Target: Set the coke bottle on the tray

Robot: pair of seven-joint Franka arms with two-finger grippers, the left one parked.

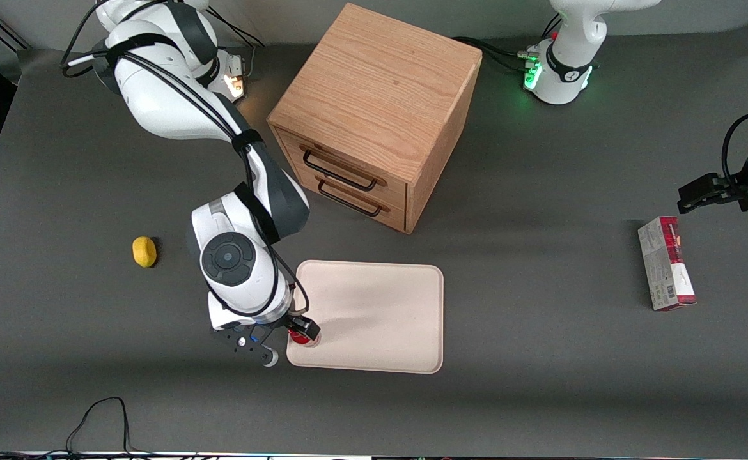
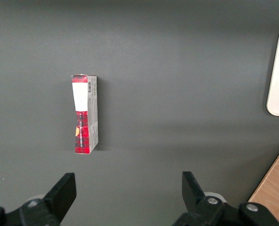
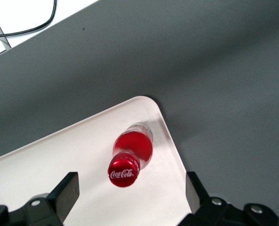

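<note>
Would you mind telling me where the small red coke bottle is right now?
The small red coke bottle stands upright on the cream rectangular tray, in its corner nearest the front camera, toward the working arm's end, directly beneath the open end effector.

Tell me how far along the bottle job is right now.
Nearly finished. The coke bottle already stands upright on the tray, close to the corner nearest the working arm. The gripper is open above it, fingers clear of the bottle on both sides. Nothing is being held; only pulling the arm away looks left.
</note>
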